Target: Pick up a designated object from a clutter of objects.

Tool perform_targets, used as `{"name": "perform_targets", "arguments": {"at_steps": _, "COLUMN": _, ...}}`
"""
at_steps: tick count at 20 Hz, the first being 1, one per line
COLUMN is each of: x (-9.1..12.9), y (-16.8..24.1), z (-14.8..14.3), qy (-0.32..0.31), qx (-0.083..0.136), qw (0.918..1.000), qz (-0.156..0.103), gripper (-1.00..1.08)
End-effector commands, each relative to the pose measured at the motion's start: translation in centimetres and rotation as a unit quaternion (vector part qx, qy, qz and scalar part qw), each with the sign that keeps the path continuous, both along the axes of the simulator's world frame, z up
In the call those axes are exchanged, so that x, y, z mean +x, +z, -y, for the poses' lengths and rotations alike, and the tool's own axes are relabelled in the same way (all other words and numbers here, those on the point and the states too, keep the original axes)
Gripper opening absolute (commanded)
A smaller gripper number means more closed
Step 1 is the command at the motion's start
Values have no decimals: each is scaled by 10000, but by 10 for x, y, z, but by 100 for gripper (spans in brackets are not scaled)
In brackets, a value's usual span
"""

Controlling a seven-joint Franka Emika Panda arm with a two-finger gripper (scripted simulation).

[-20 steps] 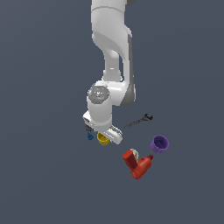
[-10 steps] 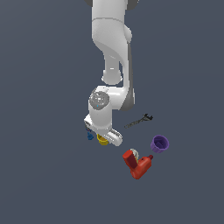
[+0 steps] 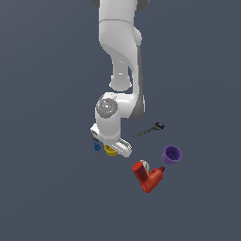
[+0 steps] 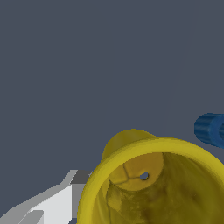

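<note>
The small yellow cup (image 3: 111, 151) stands on the floor directly under my gripper (image 3: 110, 147), with most of it hidden by the white hand in the exterior view. The lower right of the wrist view is filled by the yellow cup (image 4: 153, 183), seen from very close with its open mouth toward the camera. One light grey finger (image 4: 48, 205) lies just outside its rim, and the other finger is out of sight. The frames do not show whether the jaws are open or pressing on the cup.
A tiny blue piece (image 3: 97, 147) (image 4: 212, 129) lies right beside the cup. Toward the exterior view's right are a dark wrench (image 3: 149, 130), a purple cup (image 3: 172, 154) and a red-orange drill-like tool (image 3: 149, 178), with a grey round piece (image 3: 145, 164) against it.
The arm has sunk a little, bringing the hand lower over the yellow cup. The cup and the other items have not moved.
</note>
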State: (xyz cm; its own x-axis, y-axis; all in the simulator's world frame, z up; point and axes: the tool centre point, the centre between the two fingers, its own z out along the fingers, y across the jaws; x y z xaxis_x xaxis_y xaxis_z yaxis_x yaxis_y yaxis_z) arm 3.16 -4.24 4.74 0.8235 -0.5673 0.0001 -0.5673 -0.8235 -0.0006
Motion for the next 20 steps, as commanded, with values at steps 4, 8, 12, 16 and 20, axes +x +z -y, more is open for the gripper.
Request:
{"name": "perform_targets", "arguments": {"at_steps": 4, "x": -1, "y": 6, "z": -3, "qy": 0, "qx": 0, "qw": 10000, "qz": 3, "gripper": -100}}
{"name": "perform_targets", "arguments": {"at_steps": 8, "x": -3, "y": 20, "z": -9, "qy": 0, "qx": 0, "qw": 10000, "qz": 3, "gripper": -100}}
{"name": "perform_targets", "arguments": {"at_steps": 12, "x": -6, "y": 42, "z": -18, "qy": -2, "qx": 0, "qw": 10000, "qz": 2, "gripper": -100}}
{"name": "perform_targets", "arguments": {"at_steps": 16, "x": -10, "y": 74, "z": -32, "qy": -2, "qx": 0, "qw": 10000, "qz": 2, "gripper": -100}}
{"name": "perform_targets", "arguments": {"at_steps": 20, "x": -16, "y": 113, "z": -49, "qy": -5, "qx": -6, "qw": 10000, "qz": 1, "gripper": -100}}
